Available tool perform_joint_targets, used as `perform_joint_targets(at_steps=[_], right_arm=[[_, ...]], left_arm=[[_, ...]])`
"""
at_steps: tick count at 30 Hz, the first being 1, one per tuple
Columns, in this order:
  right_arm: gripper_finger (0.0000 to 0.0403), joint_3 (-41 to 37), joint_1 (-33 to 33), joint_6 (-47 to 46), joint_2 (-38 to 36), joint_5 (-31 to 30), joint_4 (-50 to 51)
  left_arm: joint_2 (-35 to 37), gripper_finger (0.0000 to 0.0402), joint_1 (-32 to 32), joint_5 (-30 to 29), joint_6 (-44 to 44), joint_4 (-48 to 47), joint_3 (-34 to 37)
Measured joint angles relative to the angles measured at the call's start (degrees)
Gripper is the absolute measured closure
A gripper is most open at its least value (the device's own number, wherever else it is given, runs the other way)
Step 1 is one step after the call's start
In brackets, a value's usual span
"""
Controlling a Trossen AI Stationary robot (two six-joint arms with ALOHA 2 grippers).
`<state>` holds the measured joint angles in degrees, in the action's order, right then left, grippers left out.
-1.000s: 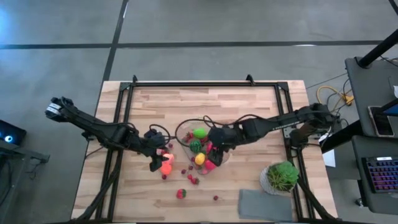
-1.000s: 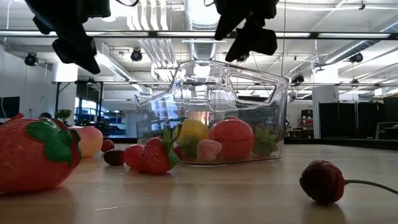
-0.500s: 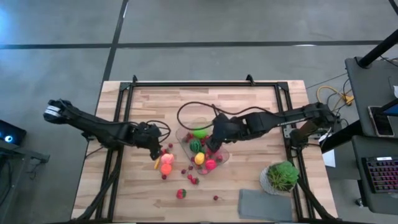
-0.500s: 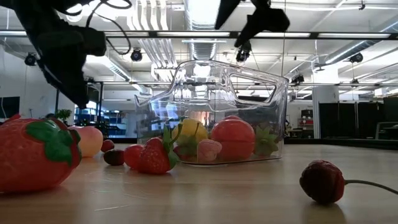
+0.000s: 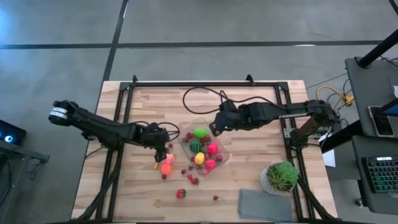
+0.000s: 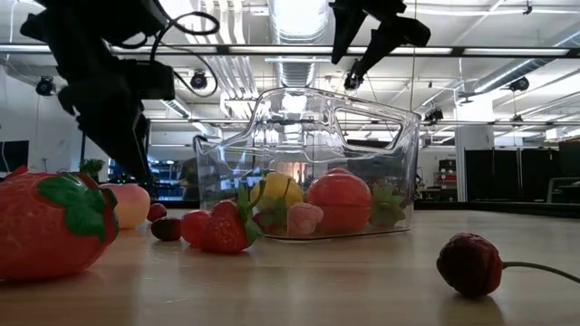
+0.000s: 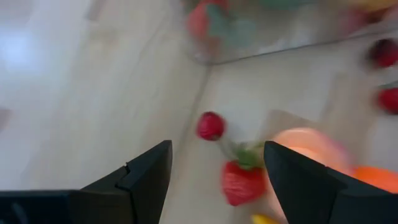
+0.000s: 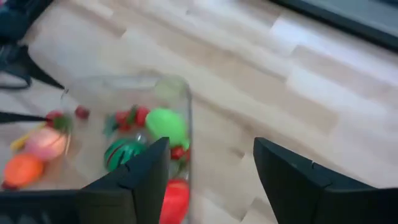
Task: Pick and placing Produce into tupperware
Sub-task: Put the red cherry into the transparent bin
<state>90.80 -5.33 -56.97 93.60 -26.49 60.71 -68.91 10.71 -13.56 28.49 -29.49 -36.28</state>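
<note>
We took the clear tupperware [image 5: 203, 147] near the middle of the wooden table [image 5: 249, 106] as our landmark. It held several pieces of produce: a green piece [image 5: 199, 133], a dark green striped one [image 5: 195, 145], a yellow one [image 5: 199, 158] and pink-red pieces [image 5: 212, 149].

The left gripper [image 5: 163, 148] hung just beside the tub's left side, above a loose cluster of produce on the table. Its fingers [image 7: 146, 180] stood spread apart with nothing between them; past them we saw a small red berry [image 7: 210, 126], a strawberry [image 7: 239, 182] and a peach-coloured fruit [image 7: 305, 149] lying beside the tub's corner.

The right gripper [image 5: 216, 127] hovered over the tub's far right corner, raised clear of it. Its fingers [image 8: 140, 180] were also parted and empty, touching nothing.

More berries [image 5: 181, 193] lay on the table in front of the tub.
</note>
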Motion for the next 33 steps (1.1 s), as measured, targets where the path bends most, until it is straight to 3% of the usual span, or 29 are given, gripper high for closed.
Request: perform_joint_targets(at_steps=[13, 25, 33], right_arm=[[0.0184, 0.0, 3.4, 4.7, -4.1, -10.4, 1.0], [0.0184, 0.0, 9.9, 18.6, -7.7, -17.2, 1.1], [0.0183, 0.0, 12.5, 23.4, -8.2, -17.1, 1.1]], left_arm=[[-9.3, 0.0162, -0.2, -0.5, -2.2, 6.8, -0.2], [-12.5, 0.0163, -0.2, -0.2, 2.7, 8.1, -0.2], [-14.5, 0.0216, -0.4, 0.0, 2.7, 8.0, -0.7]])
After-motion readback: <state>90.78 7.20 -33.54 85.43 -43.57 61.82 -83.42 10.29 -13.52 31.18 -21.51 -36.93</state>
